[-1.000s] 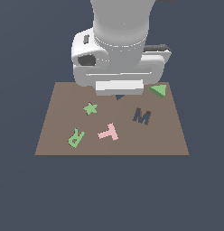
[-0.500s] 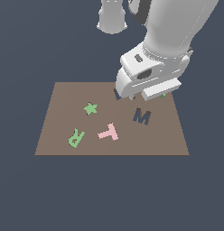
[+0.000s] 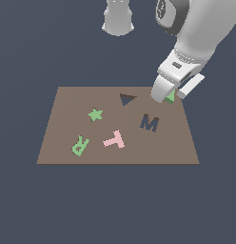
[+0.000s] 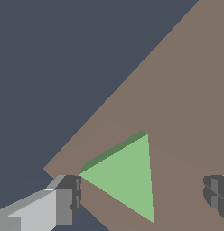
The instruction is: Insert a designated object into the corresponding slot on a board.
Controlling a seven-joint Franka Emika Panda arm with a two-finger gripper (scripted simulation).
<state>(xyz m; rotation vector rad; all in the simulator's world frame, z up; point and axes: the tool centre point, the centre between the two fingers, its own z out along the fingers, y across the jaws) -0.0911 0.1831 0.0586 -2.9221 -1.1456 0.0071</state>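
So the gripper (image 4: 141,194) is down over the green triangle (image 4: 123,180), fingers spread on either side and one tip right at its corner, not pinching yet. The triangle sits at the board's (image 3: 67,124) 2 o'clock corner, and the triangle slot (image 3: 126,99) waits around 12. Looks lined up to straddle it for a clean grab.

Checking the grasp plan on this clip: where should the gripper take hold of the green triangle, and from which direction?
From straight above. The green triangle lies flat near a corner of the board, so only its thin side walls offer a hold. The open gripper already straddles it; one finger sits by a tip, which may slip. Pinching a straight edge against the opposite corner looks safer.
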